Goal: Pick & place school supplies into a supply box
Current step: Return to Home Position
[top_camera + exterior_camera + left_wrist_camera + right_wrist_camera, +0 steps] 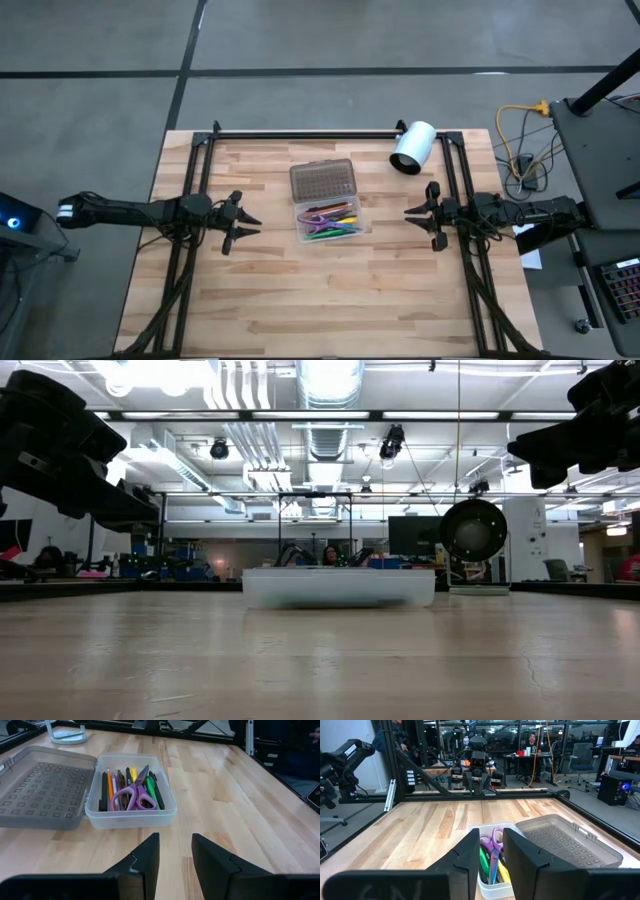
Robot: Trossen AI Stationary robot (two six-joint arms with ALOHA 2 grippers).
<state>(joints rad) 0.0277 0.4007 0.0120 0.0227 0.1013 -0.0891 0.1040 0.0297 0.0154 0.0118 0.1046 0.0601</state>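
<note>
Pens point(107, 787) and purple scissors point(131, 796) are contained in the clear supply box point(131, 817) at mid-table, its lid point(42, 785) laid open. The left gripper point(250, 226) and the right gripper point(410, 220) are seen parted and empty on either side. The scissors possibly ride high, so closure could be blocked.

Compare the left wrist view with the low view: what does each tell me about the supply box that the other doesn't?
Only the left wrist view looks into the supply box: purple scissors lying on the pens, the lid flat open beside it, and the left gripper open and empty short of it. Only the low view shows the left arm and right arm up off the table. Both show the box resting on the wooden table.
</note>
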